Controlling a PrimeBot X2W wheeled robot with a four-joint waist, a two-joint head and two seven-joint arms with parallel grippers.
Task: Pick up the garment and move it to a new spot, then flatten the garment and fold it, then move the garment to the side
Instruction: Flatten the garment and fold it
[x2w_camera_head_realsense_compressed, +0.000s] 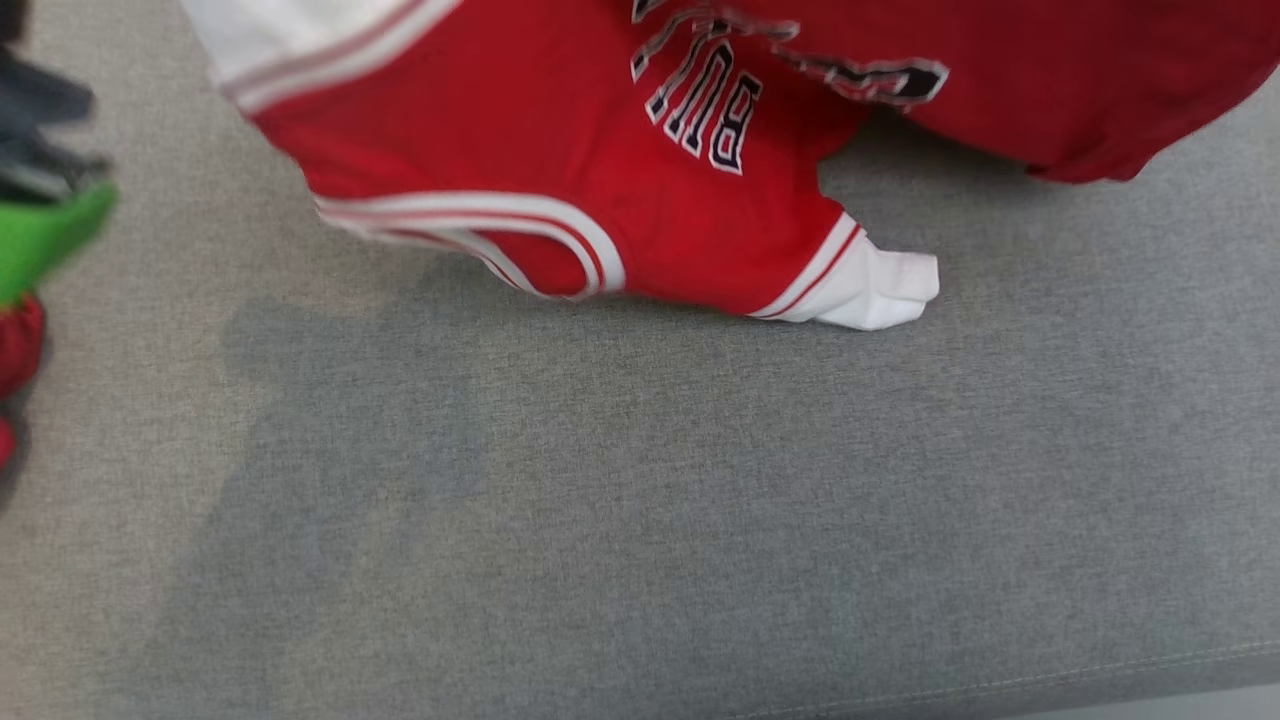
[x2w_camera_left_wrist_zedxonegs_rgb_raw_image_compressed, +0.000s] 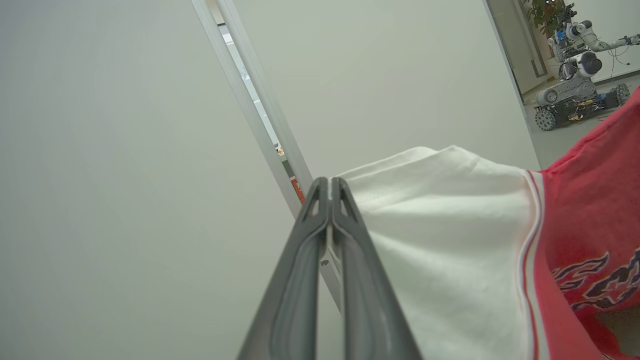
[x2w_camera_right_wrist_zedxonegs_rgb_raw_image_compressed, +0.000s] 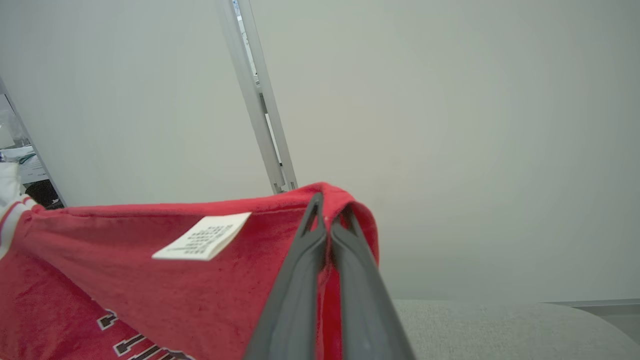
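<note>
The work surface is a wide, flat grey cushion (x2w_camera_head_realsense_compressed: 640, 520) of woven cloth, with a stitched seam along its near edge. At its left edge lies a blurred heap of other clothes (x2w_camera_head_realsense_compressed: 40, 230): dark grey on top, bright green under it, red lowest. Beyond the cushion the wrist views show a plain pale wall (x2w_camera_left_wrist_zedxonegs_rgb_raw_image_compressed: 100, 150) crossed by a slanted metal strip (x2w_camera_left_wrist_zedxonegs_rgb_raw_image_compressed: 250, 95). At the far right of the left wrist view, an opening shows another robot (x2w_camera_left_wrist_zedxonegs_rgb_raw_image_compressed: 575, 75) on wheels on a grey floor, with a leafy plant (x2w_camera_left_wrist_zedxonegs_rgb_raw_image_compressed: 542, 12) above it.

The left gripper (x2w_camera_left_wrist_zedxonegs_rgb_raw_image_compressed: 330, 182) is aimed at the wall. Its 2 dark fingers are pressed together on the edge of a white sleeve (x2w_camera_left_wrist_zedxonegs_rgb_raw_image_compressed: 450, 225), which spreads away to that view's right. The right gripper (x2w_camera_right_wrist_zedxonegs_rgb_raw_image_compressed: 330, 210) is aimed the same way, its 2 fingers closed tight on a red fold that drapes over their tips. A white label (x2w_camera_right_wrist_zedxonegs_rgb_raw_image_compressed: 202, 242) lies just to the left of them.

The red shirt (x2w_camera_head_realsense_compressed: 560, 150) hangs across the top of the head view, over the far part of the cushion. Its lettering reads upside down, and a shadow lies on the cushion below it. The end of 1 white sleeve appears to rest on the cushion near the middle.
</note>
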